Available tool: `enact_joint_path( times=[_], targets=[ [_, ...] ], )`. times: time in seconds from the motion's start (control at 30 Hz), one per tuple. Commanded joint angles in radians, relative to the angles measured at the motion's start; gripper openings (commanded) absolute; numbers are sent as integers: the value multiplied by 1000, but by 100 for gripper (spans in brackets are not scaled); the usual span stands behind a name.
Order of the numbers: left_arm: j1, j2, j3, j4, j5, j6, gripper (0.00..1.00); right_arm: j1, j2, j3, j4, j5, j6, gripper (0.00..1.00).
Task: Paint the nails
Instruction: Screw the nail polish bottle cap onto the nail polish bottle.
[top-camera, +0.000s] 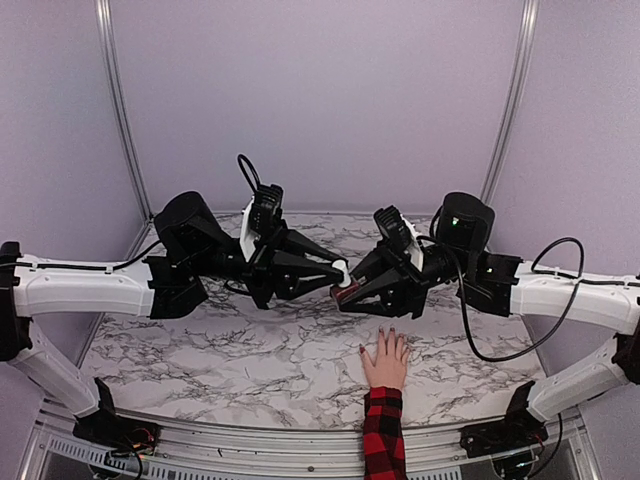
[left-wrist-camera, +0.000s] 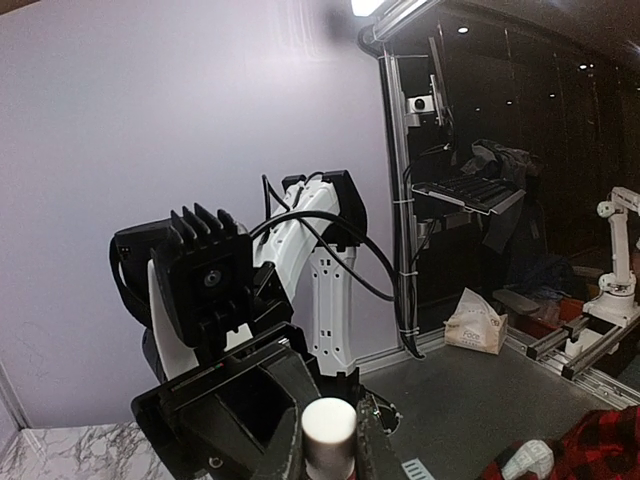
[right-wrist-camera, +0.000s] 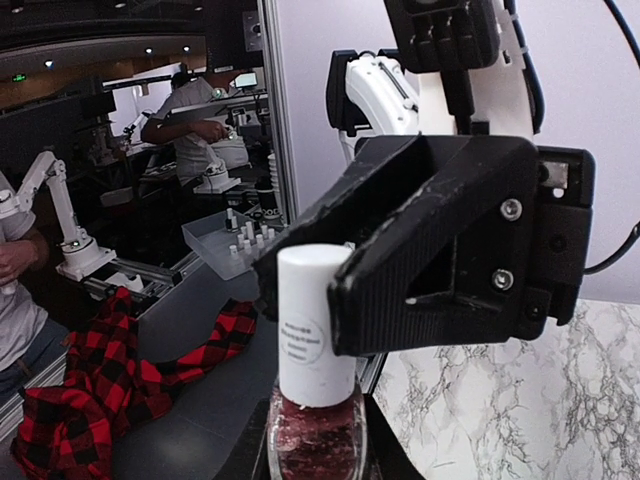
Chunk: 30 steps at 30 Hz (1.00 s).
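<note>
A pale hand (top-camera: 386, 360) in a red-and-black plaid sleeve (top-camera: 382, 435) lies flat on the marble table, near the front edge. Its nails (top-camera: 391, 329) are tiny dark tips pointing away from me. Above and left of the hand, both grippers meet on a nail-polish bottle. My left gripper (top-camera: 340, 271) is shut on the white cap (left-wrist-camera: 329, 428). My right gripper (top-camera: 351, 295) is shut on the dark red glass body (right-wrist-camera: 318, 440), below the cap (right-wrist-camera: 312, 325). The left gripper's black fingers (right-wrist-camera: 440, 250) clamp the cap from the side.
The marble table (top-camera: 220, 360) spreads under both arms. Black cables (top-camera: 520, 340) loop off the right arm. Metal frame posts (top-camera: 120, 110) stand at the back corners. Beyond the table are a tissue pack (left-wrist-camera: 476, 322) and a tray of small bottles (right-wrist-camera: 225, 240).
</note>
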Motion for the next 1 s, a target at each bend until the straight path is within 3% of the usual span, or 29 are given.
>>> enact_joint_path(
  times=[0.0, 0.2, 0.4, 0.6, 0.97],
  targets=[
    [1, 44, -39, -171, 50, -2, 6, 13, -11, 51, 312, -70, 84, 0],
    [21, -53, -86, -169, -146, 11, 25, 1, -36, 47, 130, 77, -46, 0],
    [24, -188, -143, -168, -395, 19, 44, -3, -46, 38, 2, 350, -125, 0],
    [15, -195, -147, -167, -633, -27, 47, -1, -46, 7, -31, 776, -112, 0],
    [-29, -63, -37, -158, -982, -141, 49, 114, -7, 24, -62, 1304, -209, 0]
  ],
)
